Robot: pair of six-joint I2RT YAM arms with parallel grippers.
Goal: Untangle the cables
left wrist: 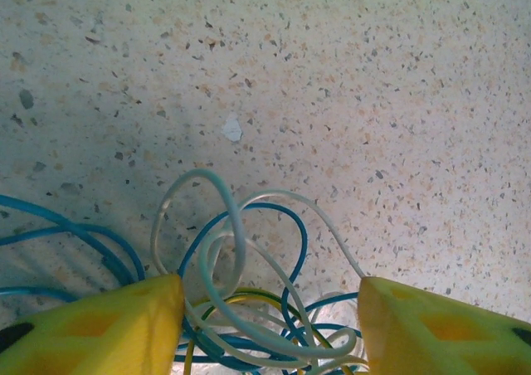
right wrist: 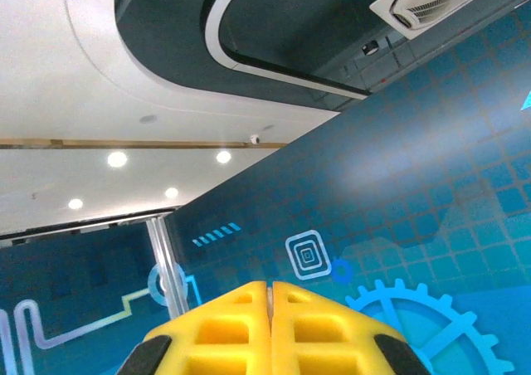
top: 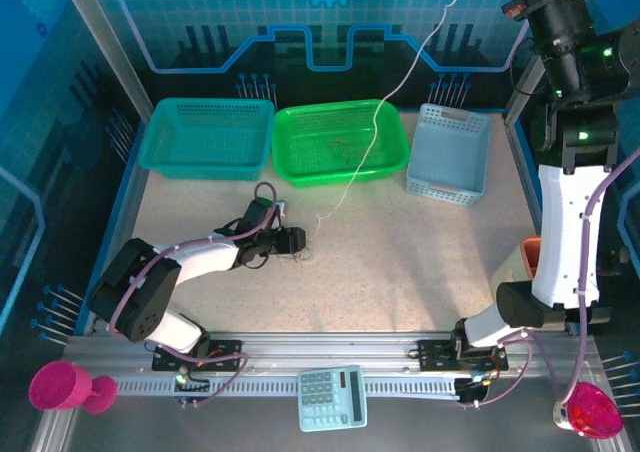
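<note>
The knot of thin white, blue and yellow-orange cables (left wrist: 241,250) is lying on the speckled pale counter (left wrist: 348,93), directly between the yellow fingers of the left hand (left wrist: 270,309). Those fingers are standing apart, straddling the loops and not pinching them. In the left wrist view the white and blue loops are fanning out just ahead of the fingertips, while blue strands are trailing off to the left.

From above, the left hand (top: 293,240) is sitting beside the tangle (top: 305,250) at mid-counter, so this arm is by far the nearer. One long white cord (top: 385,112) is running away from the knot, up and to the right over the bright green plastic basket (top: 340,177) and out of the top of the view; that line is the knot's long axis.

The right hand (right wrist: 270,309) is pointing at the ceiling with its fingers pressed together; I cannot tell whether anything is caught between them.

A teal basket (top: 200,170) and a pale blue basket (top: 440,190) are flanking the green one, well clear of the knot. I judge that only the slack white cord is crossing the working space.
</note>
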